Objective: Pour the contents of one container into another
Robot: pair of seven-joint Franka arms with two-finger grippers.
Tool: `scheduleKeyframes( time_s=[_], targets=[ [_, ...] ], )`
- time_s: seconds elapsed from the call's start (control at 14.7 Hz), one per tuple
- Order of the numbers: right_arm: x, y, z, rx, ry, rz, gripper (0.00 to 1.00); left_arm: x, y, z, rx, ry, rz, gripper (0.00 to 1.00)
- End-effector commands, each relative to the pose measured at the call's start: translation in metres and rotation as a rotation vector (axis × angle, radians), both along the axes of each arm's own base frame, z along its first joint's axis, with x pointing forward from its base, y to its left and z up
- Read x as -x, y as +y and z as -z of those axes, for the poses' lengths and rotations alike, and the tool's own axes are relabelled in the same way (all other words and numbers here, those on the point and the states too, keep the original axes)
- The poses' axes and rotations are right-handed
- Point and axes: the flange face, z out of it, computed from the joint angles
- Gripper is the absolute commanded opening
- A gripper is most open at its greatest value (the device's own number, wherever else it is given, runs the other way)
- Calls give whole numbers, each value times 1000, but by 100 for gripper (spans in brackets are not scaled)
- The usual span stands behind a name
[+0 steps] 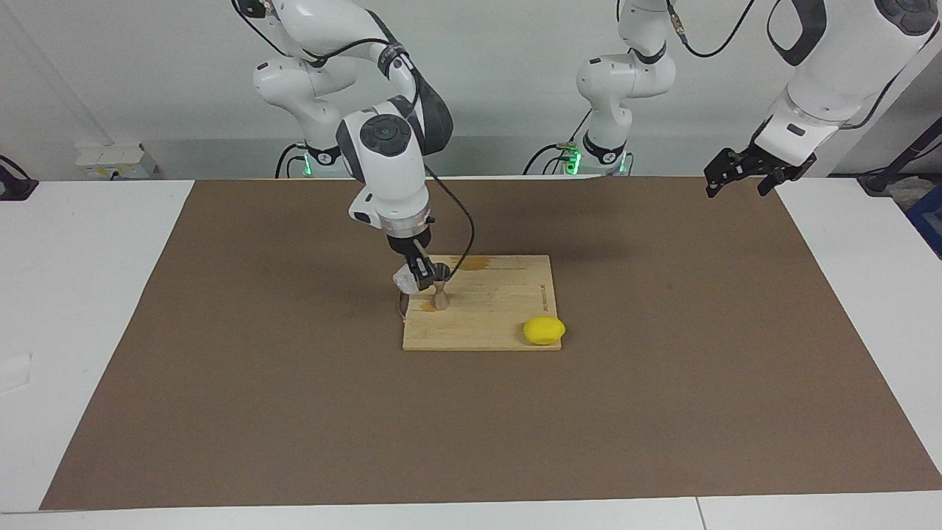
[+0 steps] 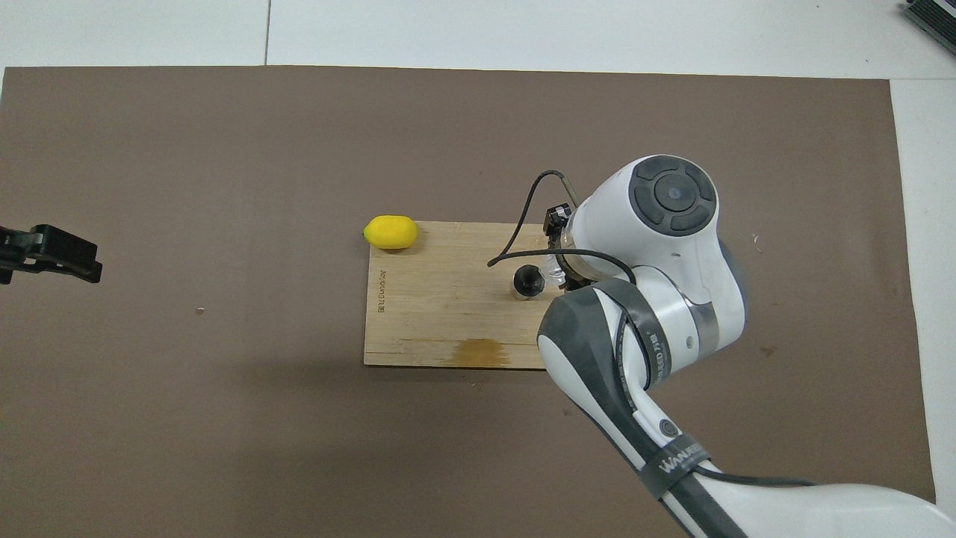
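Observation:
A small silver hourglass jigger stands upright on a wooden cutting board; it also shows in the overhead view. My right gripper is shut on a small clear glass tumbler, held tilted just above the board, its mouth at the jigger's rim. In the overhead view the tumbler is mostly hidden under the right arm's wrist. My left gripper waits raised over the mat at the left arm's end, also in the overhead view.
A yellow lemon lies at the board's corner farthest from the robots, also in the overhead view. A brown wet stain marks the board's edge nearest the robots. A brown mat covers the table.

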Motion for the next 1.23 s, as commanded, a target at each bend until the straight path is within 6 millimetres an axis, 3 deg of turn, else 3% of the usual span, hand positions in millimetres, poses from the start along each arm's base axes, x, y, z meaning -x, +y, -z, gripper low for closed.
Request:
scheduleKeyframes(
  time_s=[0.0,0.61,1.16],
  targets=[
    [2,10,-3,62,-25,-21,3,8,-4,-1,-9,5,8,100],
    [11,20,0,112,-41,-71,3,8,1,-1,-9,5,-1,100],
    [5,11,0,69,-12,-35,3,8,1,-1,-9,5,-1,100]
  ],
)
